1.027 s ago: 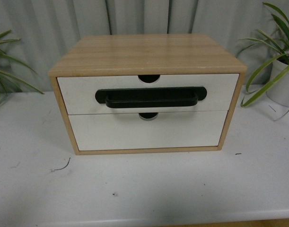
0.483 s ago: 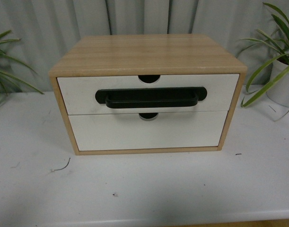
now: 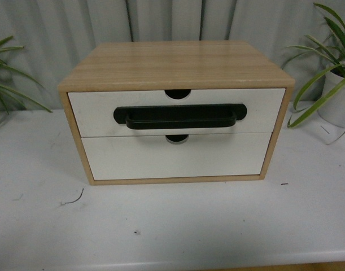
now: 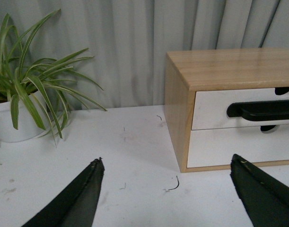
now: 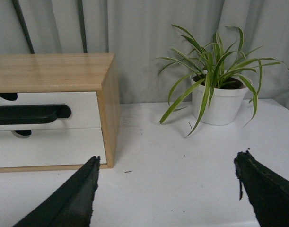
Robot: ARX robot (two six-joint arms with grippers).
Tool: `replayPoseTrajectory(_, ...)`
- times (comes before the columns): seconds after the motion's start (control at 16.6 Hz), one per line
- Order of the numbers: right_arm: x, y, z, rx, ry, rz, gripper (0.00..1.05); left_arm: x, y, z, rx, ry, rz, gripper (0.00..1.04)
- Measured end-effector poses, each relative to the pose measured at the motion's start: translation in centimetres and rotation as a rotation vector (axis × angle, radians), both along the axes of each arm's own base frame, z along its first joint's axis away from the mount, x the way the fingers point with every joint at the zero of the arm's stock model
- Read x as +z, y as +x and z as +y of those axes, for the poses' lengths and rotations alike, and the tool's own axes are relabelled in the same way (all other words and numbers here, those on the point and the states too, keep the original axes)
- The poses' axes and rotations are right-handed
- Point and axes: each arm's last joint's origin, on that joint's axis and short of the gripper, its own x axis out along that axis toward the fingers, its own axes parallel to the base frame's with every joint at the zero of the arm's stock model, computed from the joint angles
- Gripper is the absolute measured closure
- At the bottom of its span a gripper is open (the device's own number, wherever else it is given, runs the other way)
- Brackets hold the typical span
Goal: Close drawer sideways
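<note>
Drawer (image 3: 93, 113) with the black bar handle (image 3: 179, 116) is seen as the upper one of two in the wooden cabinet (image 3: 175, 63), which stands mid-worktop (image 3: 178, 226). Its white front looks flush or very nearly flush with the frame; any leftover gap cannot be judged from these views.

Left pincer (image 4: 177, 194) is spread wide and empty, held low over the worktop off the cabinet's left side. Right pincer (image 5: 168, 194) is likewise spread and empty, off the cabinet's right side. Nothing is touched by either.

Risks, as judged: the light cabinet could be shoved back or skewed if the front is pushed off-centre. The protruding handle could be snagged by a spread finger, so the drawer gets dragged back out. The lower drawer (image 3: 175, 157) could be pressed by mistake. The potted plants (image 5: 215, 94) on either side could be clipped by a wide arm swing.
</note>
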Motion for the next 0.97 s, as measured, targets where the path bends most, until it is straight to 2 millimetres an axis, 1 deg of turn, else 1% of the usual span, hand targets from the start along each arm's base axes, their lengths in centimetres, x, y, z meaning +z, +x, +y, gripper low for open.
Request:
replayPoseTrajectory(0.06,0.0,0.0,0.0,0.0,0.0,0.0,0.11,0.0,0.0,0.0,0.0,0.0,0.0,0.12)
replayPoseTrajectory(0.12,0.0,0.0,0.0,0.0,0.001,0.0,0.05,0.0,0.0,0.0,0.0,0.001,0.0,0.05)
replayPoseTrajectory(0.18,0.0,0.0,0.0,0.0,0.0,0.0,0.07,0.0,0.0,0.0,0.0,0.0,0.0,0.07)
replayPoseTrajectory(0.97,0.0,0.0,0.0,0.0,0.0,0.0,0.06,0.0,0.0,0.0,0.0,0.0,0.0,0.07)
